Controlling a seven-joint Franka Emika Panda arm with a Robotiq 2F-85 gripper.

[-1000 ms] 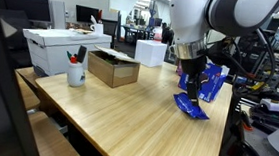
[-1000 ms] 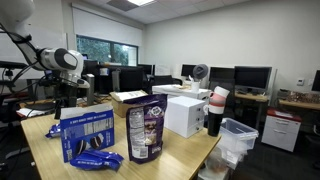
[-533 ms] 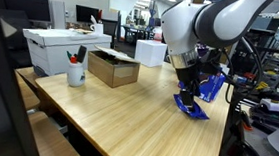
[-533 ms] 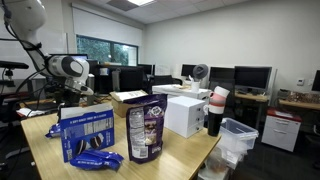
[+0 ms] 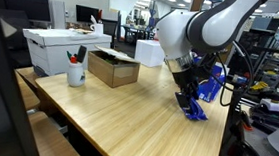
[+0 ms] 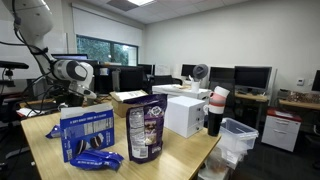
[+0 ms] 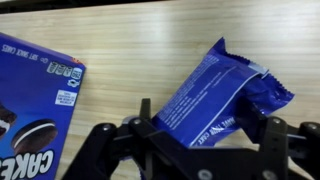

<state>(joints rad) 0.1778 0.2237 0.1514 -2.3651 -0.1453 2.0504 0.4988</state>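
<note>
Gripper (image 7: 208, 122) is low over the table, fingers spread and straddling the blue snack packet (image 7: 215, 95). One finger sits on each long side. Can't tell whether the pads are touching the film yet.

Packet lies flat on the wooden table (image 7: 120, 30). In the wrist view its long axis runs diagonally, lower left to upper right. The crimped seal end points up-right and away from the gripper; the other end is tucked under the gripper body. It's glossy blue film with white print, pillow-shaped, slightly puffed and creased near the seal.

In an exterior view the gripper (image 5: 188, 98) is down at the table's right edge, over the packet (image 5: 196, 113).

Around it:
- Blue cardboard Cakesters box (image 7: 30, 110) stands just beside the packet at the left of the wrist view, close to that finger. It is rigid and printed.
- Purple pouch (image 6: 146, 130) stands upright just beside that box (image 6: 88, 135).
- Open brown carton (image 5: 113, 68), white mug (image 5: 75, 75) with pens and a white lidded box (image 5: 57, 46) are well apart, across the table.

Light wood-grain tabletop, smooth.
</note>
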